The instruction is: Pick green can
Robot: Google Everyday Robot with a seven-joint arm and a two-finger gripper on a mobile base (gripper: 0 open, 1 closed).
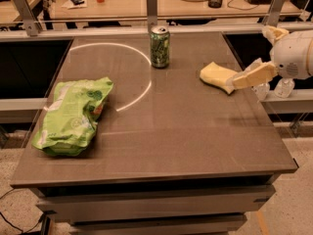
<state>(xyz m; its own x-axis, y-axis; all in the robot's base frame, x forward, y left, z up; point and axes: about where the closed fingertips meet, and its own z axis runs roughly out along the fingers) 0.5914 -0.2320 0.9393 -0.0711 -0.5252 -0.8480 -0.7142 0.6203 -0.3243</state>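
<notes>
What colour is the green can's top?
Silver, on the green can; camera view. Gripper hovers by the yellow sponge.

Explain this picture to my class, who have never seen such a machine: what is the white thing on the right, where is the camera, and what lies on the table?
The white shape at the right edge is the robot's right arm. Its gripper, a two-finger clamp, hangs over the table's right side, right by a soft yellow pad. There is only one camera, looking down on the table from its near side. The green can, which the robot is meant to pick up, stands upright near the far edge. A light-green snack bag lies on the left. The can stands free, well apart from the gripper.
</notes>
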